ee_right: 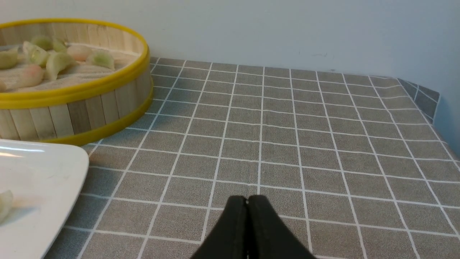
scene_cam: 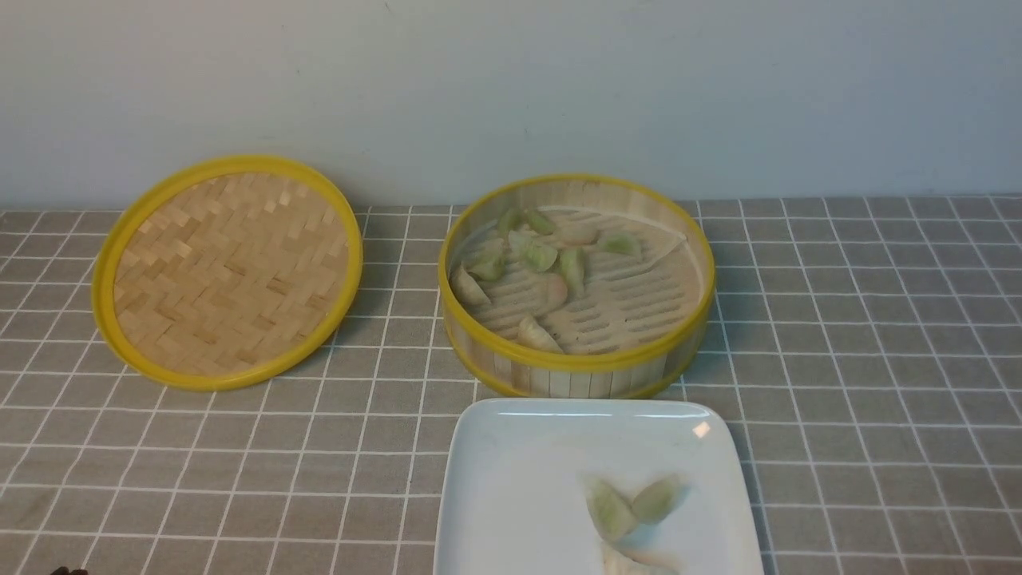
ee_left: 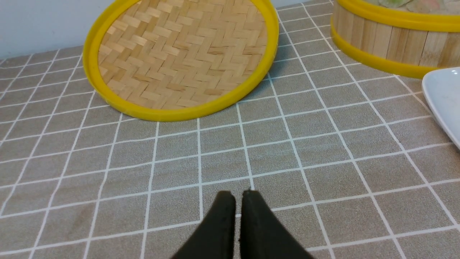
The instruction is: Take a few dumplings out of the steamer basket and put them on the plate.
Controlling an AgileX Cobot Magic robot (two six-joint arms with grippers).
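Jaws: right gripper [ee_right: 247, 198] pressed together, nothing pinched; left gripper [ee_left: 238, 194] drawn nearly together, only a thin slit between the tips, nothing held. Lowering either without spreading it first would prod a dumpling instead of taking it.
Dumplings in the basket: pale green and pinkish-cream, mostly clustered toward the far and left parts of the floor. A green dumpling [scene_cam: 572, 270] lies among neighbours, so a wide grasp could catch two or push one aside.
Dumpling skins: translucent, probably soft or slippery; too hard a squeeze may dent them, too light a one may let them slide out.
Cream dumpling by the near wall [scene_cam: 538, 335]: the rim may block a low reach and leave the fingers scraping slats.
Steamer basket [scene_cam: 579, 361]: a knock on its upright wall could shift it toward the plate.
Plate [scene_cam: 511, 471]: just on the near side of the basket, bearing two green dumplings and a cream one, grouped together. A careless release there could land on them; the glossy surface may let a piece skid.
Woven lid [scene_cam: 231, 275]: well left of the plate, little risk unless the left arm swings wide.
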